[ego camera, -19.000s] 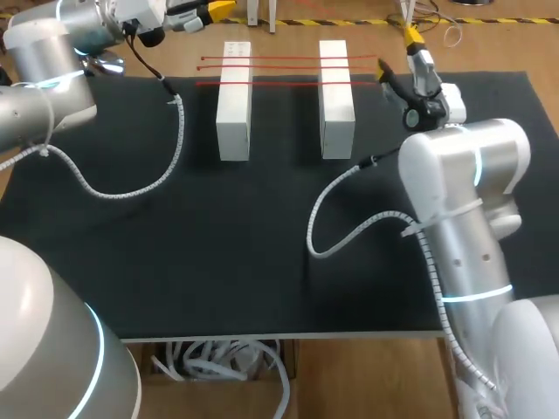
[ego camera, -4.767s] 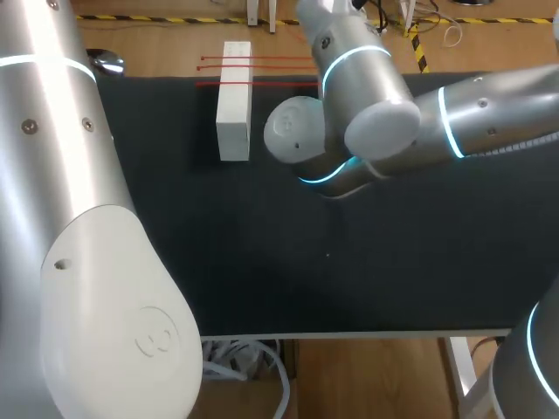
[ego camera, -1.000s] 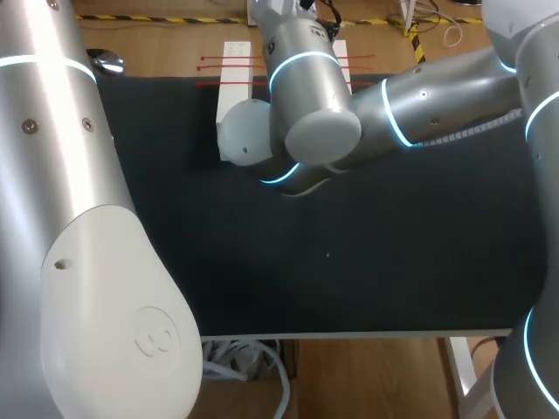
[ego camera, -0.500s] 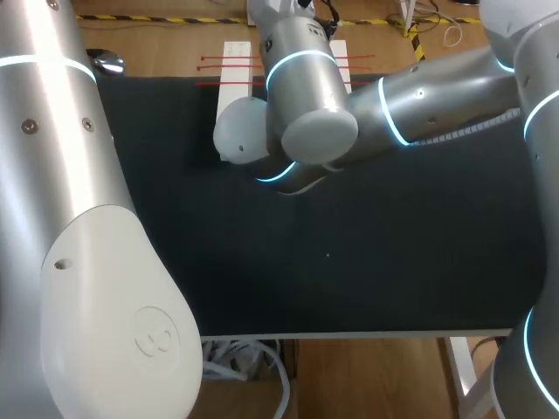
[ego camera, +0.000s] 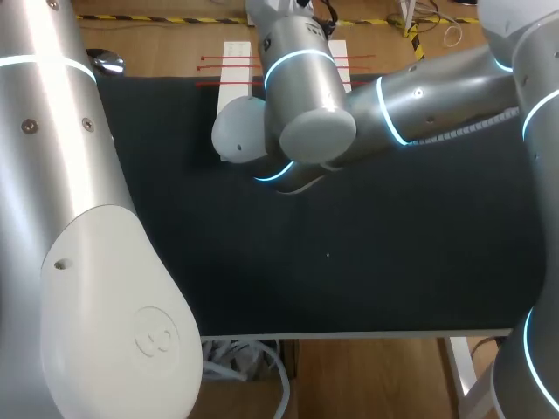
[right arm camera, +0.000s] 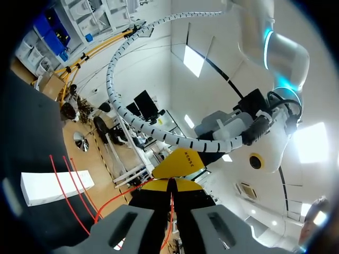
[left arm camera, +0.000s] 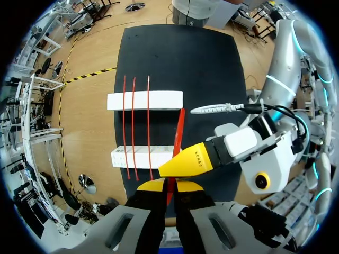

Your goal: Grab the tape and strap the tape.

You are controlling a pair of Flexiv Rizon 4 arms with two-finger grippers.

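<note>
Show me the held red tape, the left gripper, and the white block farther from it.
held red tape point(left arm camera: 179, 132): left wrist view, mid-strip.
left gripper point(left arm camera: 168, 186): left wrist view, between its yellow tips.
farther white block point(left arm camera: 165, 100): left wrist view, bare top face.

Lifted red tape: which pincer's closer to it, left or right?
Neither: both hold it. The left pincer is shut on the lifted red tape, and the right pincer is shut on it too, right beside the left's tips.
</note>
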